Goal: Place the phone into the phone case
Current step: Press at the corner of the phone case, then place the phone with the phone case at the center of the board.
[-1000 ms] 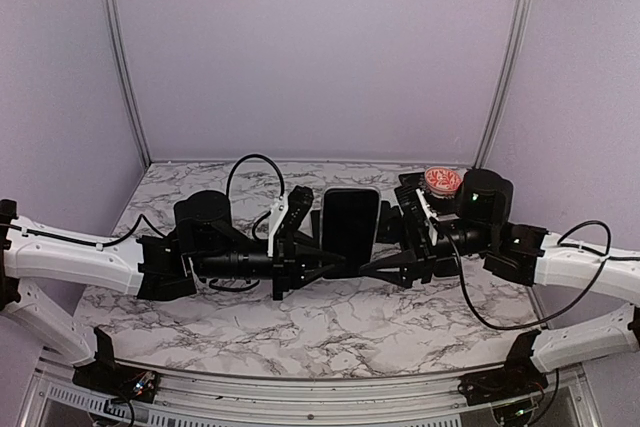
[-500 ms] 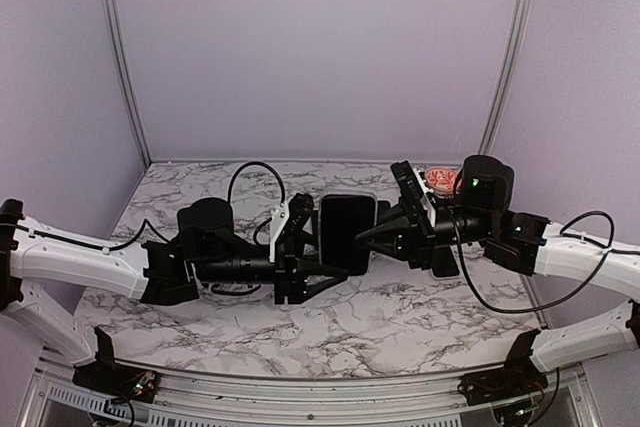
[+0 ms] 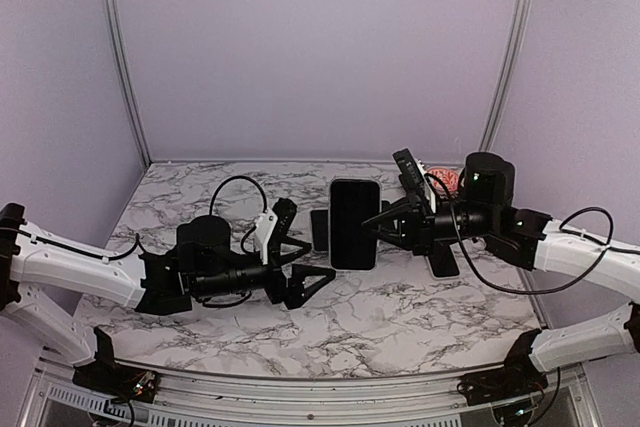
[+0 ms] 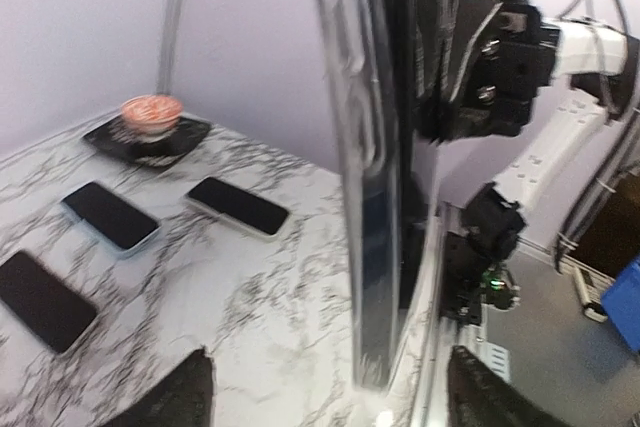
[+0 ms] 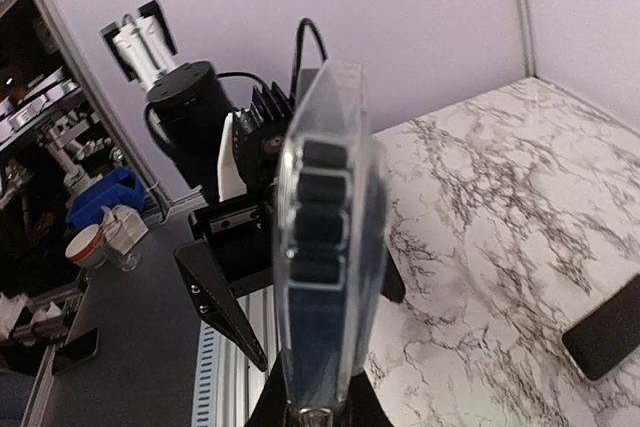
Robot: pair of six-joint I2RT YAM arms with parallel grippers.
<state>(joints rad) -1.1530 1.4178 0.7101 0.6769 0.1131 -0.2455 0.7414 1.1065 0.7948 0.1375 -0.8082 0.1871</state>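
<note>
Right claw (image 3: 372,224) is pressed tight on the phone (image 3: 350,219), pinching it by one long side and holding it up in the air over the middle of the bench (image 3: 380,317). Left claw (image 3: 315,259) is spread wide. It sits nearer the front edge of the bench, apart from the phone, and holds nothing.

I think the job is almost done. From the right wrist I can see a clear phone case (image 5: 365,177) wrapped around the thin edge of the phone, so the phone looks like it is inside. I cannot tell if every corner is pushed all the way in. The edge is a bit blurry from both wrists. What is left, I guess, is a last squeeze at the corners if they need it, and then laying the phone down on the bench.

The phone stands nearly straight up. Its long side runs up and down. Its flat dark face looks toward the front edge of the bench, and its thin edges point out toward the two arms. I cannot tell which end is on top.

A few spare phones (image 4: 110,215) lie flat on the bench from the middle to the right.
</note>
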